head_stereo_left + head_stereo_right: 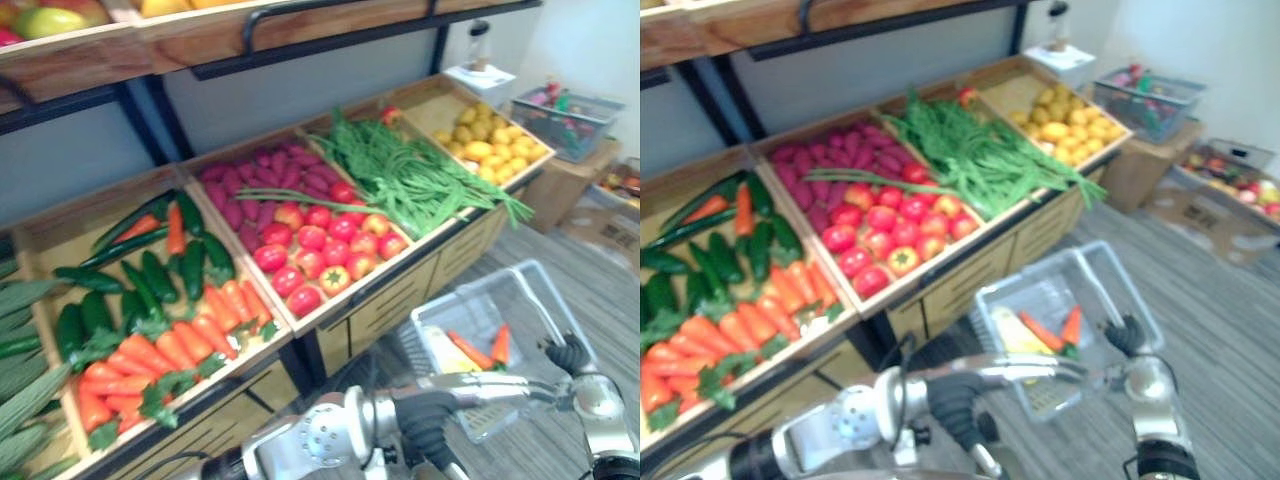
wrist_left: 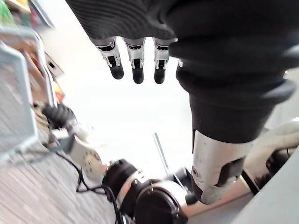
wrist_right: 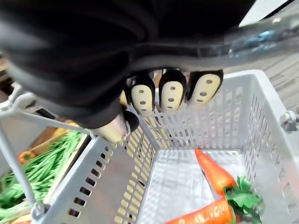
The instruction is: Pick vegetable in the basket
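Left eye view: the basket [image 1: 545, 290] hangs from my right hand [image 1: 570, 355] in front of the shelf [image 1: 330, 312]; 2 carrots [image 1: 470, 350] lie inside it.

Right eye view: the shelf carrots [image 1: 700, 340] sit well apart from the basket.

Left wrist view: my left hand [image 2: 136, 58] has straight, relaxed fingers and holds nothing.

Right wrist view: my right fingers [image 3: 172, 95] are curled round the handle [image 3: 264, 31].

Judged step: between picks. The next move calls for reaching the free left hand to the shelf while keeping the basket level.
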{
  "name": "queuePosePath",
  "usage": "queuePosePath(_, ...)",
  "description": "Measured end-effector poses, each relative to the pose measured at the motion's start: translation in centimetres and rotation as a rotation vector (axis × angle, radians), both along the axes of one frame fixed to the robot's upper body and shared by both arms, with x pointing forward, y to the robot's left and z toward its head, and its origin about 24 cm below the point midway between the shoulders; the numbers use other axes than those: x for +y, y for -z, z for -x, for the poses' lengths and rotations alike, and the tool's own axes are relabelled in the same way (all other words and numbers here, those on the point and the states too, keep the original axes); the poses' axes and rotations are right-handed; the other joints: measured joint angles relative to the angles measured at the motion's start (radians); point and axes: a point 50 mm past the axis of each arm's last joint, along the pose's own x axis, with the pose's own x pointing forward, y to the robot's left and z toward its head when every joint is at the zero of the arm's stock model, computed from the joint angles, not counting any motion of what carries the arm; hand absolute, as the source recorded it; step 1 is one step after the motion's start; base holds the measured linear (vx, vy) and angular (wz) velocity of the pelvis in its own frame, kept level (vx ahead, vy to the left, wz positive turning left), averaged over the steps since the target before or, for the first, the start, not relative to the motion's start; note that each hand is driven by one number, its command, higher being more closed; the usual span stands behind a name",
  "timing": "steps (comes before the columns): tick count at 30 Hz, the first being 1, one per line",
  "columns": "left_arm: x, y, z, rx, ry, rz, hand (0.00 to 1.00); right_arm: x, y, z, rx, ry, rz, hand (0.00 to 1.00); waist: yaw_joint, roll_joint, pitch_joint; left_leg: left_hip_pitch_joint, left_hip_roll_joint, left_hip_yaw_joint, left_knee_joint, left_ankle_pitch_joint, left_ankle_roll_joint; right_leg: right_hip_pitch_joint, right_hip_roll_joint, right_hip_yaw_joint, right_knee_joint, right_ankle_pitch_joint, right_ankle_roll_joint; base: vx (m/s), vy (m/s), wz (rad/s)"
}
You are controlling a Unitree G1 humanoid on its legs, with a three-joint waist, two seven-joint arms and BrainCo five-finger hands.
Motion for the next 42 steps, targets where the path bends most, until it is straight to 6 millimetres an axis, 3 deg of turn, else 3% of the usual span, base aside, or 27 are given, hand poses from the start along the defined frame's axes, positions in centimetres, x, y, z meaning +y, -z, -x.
queuePosePath(3,2.4,-0.5,-0.5,0.042,-0.152,0.065,0.0,-1.3,2.6,4.4,0.084,0.207,-0.06,1.0,0.022,-0.004,-0.016,-0.057,-0.035,-0.12,-0.031,0.037,0.02,0.027,-0.041,-0.106,-0.014,-0.012,-0.004,-0.04,-0.012,1.04)
queuePosePath(6,4.9,-0.3,-0.9,0.077,-0.331,0.11,0.0,-0.5,5.3,8.0,0.168,0.326,-0.131,1.0,0.024,-0.024,-0.039,-0.093,-0.071,-0.212,-0.085,0.082,0.031,0.051,-0.063,-0.193,-0.029,-0.026,-0.015,0.01,-0.033,0.95)
queuePosePath(10,9.3,0.2,-2.4,0.131,-0.731,0.239,0.0,2.0,8.6,12.2,0.26,0.482,-0.266,1.0,0.036,-0.037,-0.051,-0.118,-0.123,-0.308,-0.181,0.156,0.038,0.069,-0.088,-0.282,-0.044,-0.042,-0.02,0.02,-0.021,0.73)
queuePosePath(12,12.1,1.8,-3.4,0.163,-1.025,0.258,0.0,2.1,9.3,14.2,0.273,0.598,-0.309,1.0,0.052,-0.037,-0.055,-0.121,-0.147,-0.349,-0.247,0.205,0.041,0.068,-0.097,-0.323,-0.049,-0.046,-0.019,0.01,-0.02,0.59)
queuePosePath(16,16.4,5.1,-3.1,0.266,-1.383,0.221,0.0,3.7,10.5,15.8,0.312,0.662,-0.36,1.0,0.054,-0.041,-0.075,-0.101,-0.153,-0.387,-0.341,0.276,0.048,0.071,-0.086,-0.368,-0.045,-0.043,-0.016,0.03,-0.042,0.31)
queuePosePath(21,19.8,8.1,-1.9,0.319,-1.696,0.128,0.0,6.9,11.7,15.5,0.325,0.646,-0.433,1.0,0.058,-0.075,-0.096,-0.072,-0.146,-0.399,-0.368,0.291,0.044,0.101,-0.078,-0.389,-0.046,-0.049,-0.022,0.0,-0.017,0.1)
queuePosePath(24,21.7,9.3,-1.2,0.329,-1.838,0.081,0.0,7.9,11.9,15.1,0.323,0.613,-0.442,1.0,0.061,-0.079,-0.103,-0.071,-0.147,-0.4,-0.374,0.284,0.043,0.113,-0.08,-0.4,-0.046,-0.057,-0.022,-0.06,0.0,0.08)
queuePosePath(27,23.7,12.1,0.2,0.408,-2.016,-0.01,0.0,8.2,11.8,15.0,0.311,0.589,-0.433,1.0,0.076,-0.076,-0.11,-0.068,-0.149,-0.402,-0.388,0.291,0.042,0.114,-0.084,-0.415,-0.045,-0.067,-0.025,-0.03,0.003,0.09)
queuePosePath(29,24.7,16.0,2.7,0.57,-2.132,-0.155,0.0,8.5,11.7,14.4,0.285,0.586,-0.431,1.0,0.078,-0.064,-0.12,-0.047,-0.155,-0.402,-0.409,0.292,0.042,0.121,-0.086,-0.419,-0.054,-0.067,-0.025,0.01,0.0,0.02)
queuePosePath(31,24.9,18.4,4.8,0.707,-2.179,-0.238,0.0,9.0,11.8,14.3,0.282,0.578,-0.439,1.0,0.077,-0.062,-0.126,-0.035,-0.159,-0.402,-0.425,0.292,0.042,0.132,-0.086,-0.421,-0.065,-0.068,-0.025,0.02,0.001,0.01)
queuePosePath(32,24.6,21.1,7.5,0.886,-2.207,-0.342,0.0,9.6,12.0,14.3,0.285,0.579,-0.453,1.0,0.077,-0.06,-0.139,-0.034,-0.165,-0.403,-0.442,0.292,0.042,0.131,-0.086,-0.422,-0.08,-0.068,-0.025,0.07,0.001,0.02)
queuePosePath(33,24.5,21.5,7.9,0.915,-2.205,-0.358,0.0,9.6,12.0,14.3,0.286,0.58,-0.455,1.0,0.077,-0.055,-0.143,-0.033,-0.165,-0.403,-0.444,0.292,0.042,0.131,-0.087,-0.422,-0.082,-0.068,-0.025,0.08,0.003,-0.01)
queuePosePath(35,23.6,23.7,10.8,1.099,-2.206,-0.472,0.0,9.9,12.3,14.1,0.3,0.585,-0.464,1.0,0.077,-0.057,-0.146,-0.026,-0.174,-0.41,-0.456,0.292,0.042,0.131,-0.086,-0.416,-0.093,-0.067,-0.026,0.09,0.003,-0.07)
queuePosePath(37,23.0,24.6,12.2,1.185,-2.189,-0.537,0.0,9.9,12.4,13.9,0.302,0.588,-0.464,1.0,0.074,-0.055,-0.145,-0.022,-0.18,-0.425,-0.457,0.292,0.042,0.132,-0.087,-0.41,-0.097,-0.065,-0.027,0.12,0.004,-0.1)
queuePosePath(42,22.9,25.5,12.9,1.273,-2.109,-0.621,0.0,9.9,12.5,12.9,0.313,0.577,-0.473,1.0,0.061,-0.056,-0.144,-0.019,-0.186,-0.426,-0.456,0.289,0.044,0.134,-0.089,-0.399,-0.098,-0.062,-0.019,0.12,0.002,-0.05)
